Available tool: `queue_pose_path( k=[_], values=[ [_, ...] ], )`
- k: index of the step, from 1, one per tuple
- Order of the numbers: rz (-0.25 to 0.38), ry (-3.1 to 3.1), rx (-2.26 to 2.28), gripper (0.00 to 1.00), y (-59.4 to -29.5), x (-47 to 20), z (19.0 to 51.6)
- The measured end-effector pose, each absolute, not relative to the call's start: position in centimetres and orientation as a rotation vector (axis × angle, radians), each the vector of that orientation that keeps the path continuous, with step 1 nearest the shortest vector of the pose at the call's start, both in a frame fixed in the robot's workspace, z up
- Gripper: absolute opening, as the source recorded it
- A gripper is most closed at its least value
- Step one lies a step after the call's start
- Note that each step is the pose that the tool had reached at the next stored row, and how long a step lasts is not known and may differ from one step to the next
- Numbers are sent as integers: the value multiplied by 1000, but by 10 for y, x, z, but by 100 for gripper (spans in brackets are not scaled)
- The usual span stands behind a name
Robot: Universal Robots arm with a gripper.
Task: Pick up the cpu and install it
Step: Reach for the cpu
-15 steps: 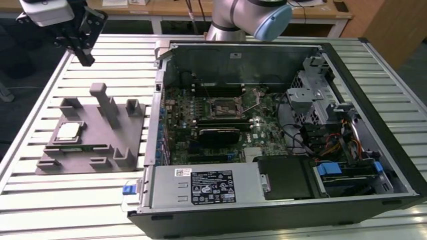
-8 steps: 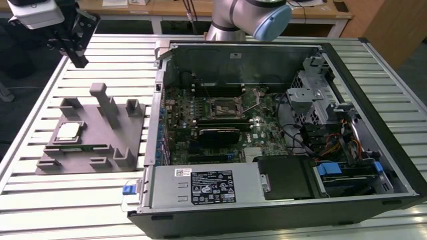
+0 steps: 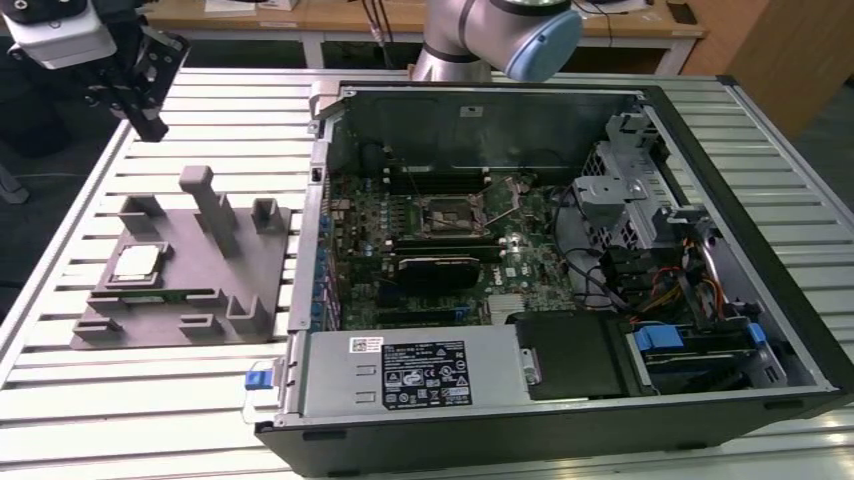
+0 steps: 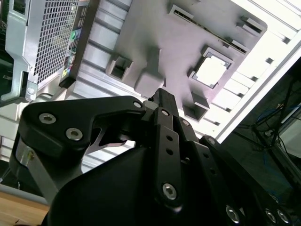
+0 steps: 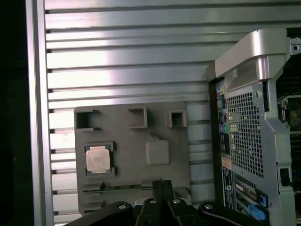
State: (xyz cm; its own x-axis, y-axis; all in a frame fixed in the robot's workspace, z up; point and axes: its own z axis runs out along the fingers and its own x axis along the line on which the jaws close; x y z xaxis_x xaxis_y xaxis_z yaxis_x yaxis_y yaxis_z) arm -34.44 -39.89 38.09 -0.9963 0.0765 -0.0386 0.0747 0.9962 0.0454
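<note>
The cpu is a small silvery square chip lying flat in a recess of a grey holder block on the slatted table, at the exterior view's left. Both wrist views show the cpu from above, in its pocket. My gripper hangs in the air beyond the block's far end, well above the chip and clear of it. Its fingers are pressed together with nothing between them, and the gripper reads as shut. The black-framed socket sits on the motherboard inside the open case.
The open computer case fills the middle and right of the table, with drive bays, cables and a power supply inside. Its perforated rear wall stands beside the holder block. Upright posts rise from the block. The arm's base stands behind the case.
</note>
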Motion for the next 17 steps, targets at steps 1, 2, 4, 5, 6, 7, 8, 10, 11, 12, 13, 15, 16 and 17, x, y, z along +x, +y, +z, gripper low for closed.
queue_pose_path(
  k=[1,2,4,5,6,7,8,10,11,12,13,15,16,17],
  values=[
    [68,3098,117,11,-399,-346,380],
    [68,3098,117,11,-399,-347,379],
    [68,3098,117,11,-399,-349,377],
    [68,3098,117,11,-399,-351,376],
    [68,3098,117,11,-399,-352,375],
    [68,3098,117,11,-399,-353,374],
    [68,3098,117,11,-399,-355,373],
    [68,3098,117,11,-399,-357,372],
    [68,3098,117,11,-399,-358,371],
    [68,3098,117,11,-399,-359,370],
    [68,3098,117,11,-399,-361,369],
    [68,3098,117,11,-399,-363,367],
    [68,3098,117,11,-399,-364,366],
    [68,3098,117,11,-399,-365,366]
  ],
)
